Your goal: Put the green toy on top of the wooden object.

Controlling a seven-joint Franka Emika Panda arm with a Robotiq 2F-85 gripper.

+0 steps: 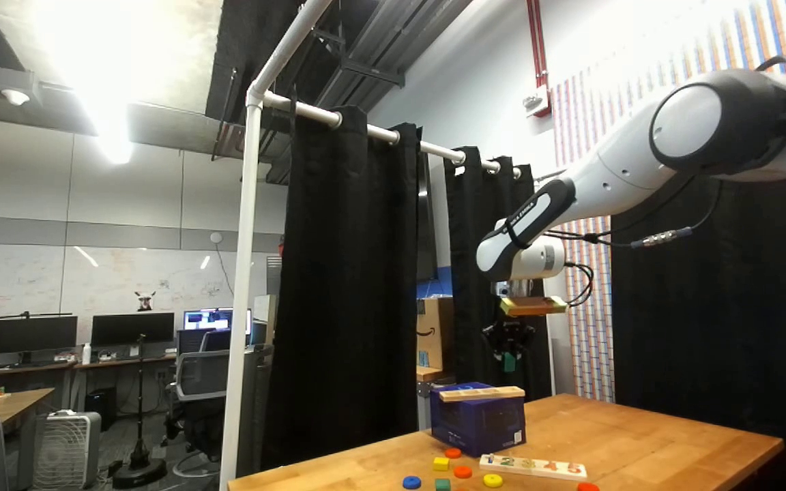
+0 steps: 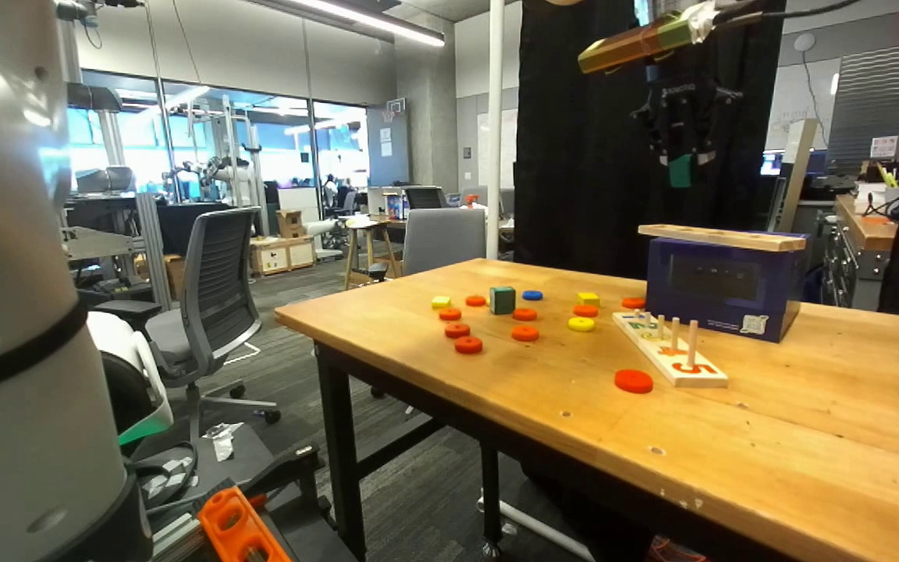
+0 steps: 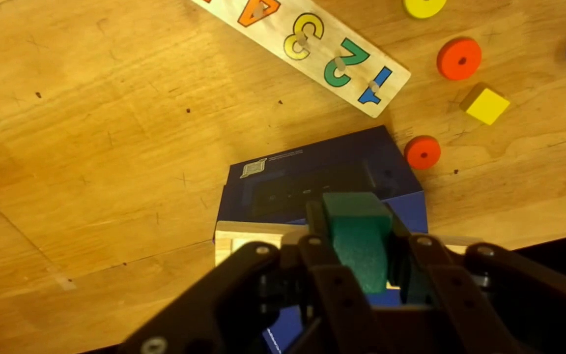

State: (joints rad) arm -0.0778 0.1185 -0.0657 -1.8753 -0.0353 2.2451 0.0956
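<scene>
Hand (image 2: 682,159), black and two-fingered, is clamped on the green rectangular block (image 3: 361,241), holding it with a gap above the long pale wooden slotted tray (image 2: 723,237). That tray lies across the dark blue cardboard box (image 2: 699,300), near the edge of the brown wooden table (image 2: 832,390) beside the black curtain (image 2: 582,156). A dark green cube (image 2: 502,300) sits among red, yellow and blue discs (image 2: 525,314), toward a table corner.

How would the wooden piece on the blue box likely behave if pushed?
The wooden piece looks stiff: it lies straight, unsagging. Its flat sides suggest sliding rather than rolling. A hard push might send it off the blue box, since no fastening shows.
</scene>
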